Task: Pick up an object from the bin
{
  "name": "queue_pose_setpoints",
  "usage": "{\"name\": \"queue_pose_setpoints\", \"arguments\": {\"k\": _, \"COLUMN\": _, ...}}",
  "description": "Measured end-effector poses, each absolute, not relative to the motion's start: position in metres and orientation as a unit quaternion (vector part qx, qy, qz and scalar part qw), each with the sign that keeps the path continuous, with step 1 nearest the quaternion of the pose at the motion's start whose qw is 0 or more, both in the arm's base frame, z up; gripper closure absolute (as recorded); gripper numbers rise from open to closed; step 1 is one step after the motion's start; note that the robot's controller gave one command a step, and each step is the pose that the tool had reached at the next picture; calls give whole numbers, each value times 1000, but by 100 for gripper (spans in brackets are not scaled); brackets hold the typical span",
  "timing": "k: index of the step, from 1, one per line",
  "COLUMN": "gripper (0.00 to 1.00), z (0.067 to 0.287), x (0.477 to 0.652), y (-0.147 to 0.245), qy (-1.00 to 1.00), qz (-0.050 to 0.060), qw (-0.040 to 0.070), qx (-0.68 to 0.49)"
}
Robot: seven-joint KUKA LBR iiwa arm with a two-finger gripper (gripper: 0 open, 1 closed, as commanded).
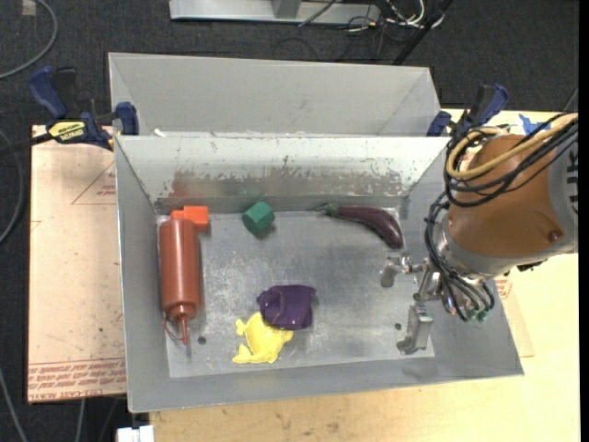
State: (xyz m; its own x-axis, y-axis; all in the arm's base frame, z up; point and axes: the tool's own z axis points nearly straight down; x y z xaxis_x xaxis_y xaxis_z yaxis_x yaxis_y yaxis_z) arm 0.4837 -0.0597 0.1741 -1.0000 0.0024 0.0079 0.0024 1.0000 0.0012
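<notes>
Camera view has the tool (407, 300) low in the near right part of the grey bin (276, 168), its two metal fingers (414, 330) spread and nothing between them. Under it is bare floor, so pressing the fingers together where it stands would likely catch nothing, and going lower there could scrape the metal. The right wall is just beside the wrist, and the looped cables (479, 168) on the arm hang over that rim; a sideways swing could knock the wall or snag them.

Along the near side to the left, a crumpled yellow toy (260, 341) lies touching a purple lump (287, 307) just behind it. A pinch at their join may lift both or drag one off the other. Both look soft and irregular, so a shallow grip could slip.

At the left wall lies a long red-brown tube (180, 270) with a separate orange block (194, 216) at its far end. It is close along that wall, leaving little room for a finger on that side, and a grip away from its middle would probably let it tip.

Farthest back, a dark purple aubergine-shaped toy (373, 221), the thing nearest the tool, rests close to the foot of the far wall, with a small green block (259, 217) to its left. Here the risk is a finger striking the wall before it gets behind the curved body, pushing the toy away rather than enclosing it
</notes>
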Motion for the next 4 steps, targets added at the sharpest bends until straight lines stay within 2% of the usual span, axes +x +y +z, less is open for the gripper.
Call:
{"name": "queue_pose_setpoints", "arguments": {"k": 1, "gripper": 0, "z": 178, "x": 485, "y": -60, "qy": -1000, "qz": 0, "qw": 0, "qx": 0}}
{"name": "queue_pose_setpoints", "arguments": {"k": 2, "gripper": 0, "z": 145, "x": 510, "y": -40, "qy": -1000, "qz": 1, "qw": -4, "qx": -1}}
{"name": "queue_pose_setpoints", "arguments": {"k": 3, "gripper": 0, "z": 101, "x": 517, "y": -3, "qy": -999, "qz": 0, "qw": 1, "qx": 41}}
{"name": "queue_pose_setpoints", "arguments": {"k": 4, "gripper": 0, "z": 87, "x": 553, "y": 13, "qy": -995, "qz": -1, "qw": 0, "qx": 102}}
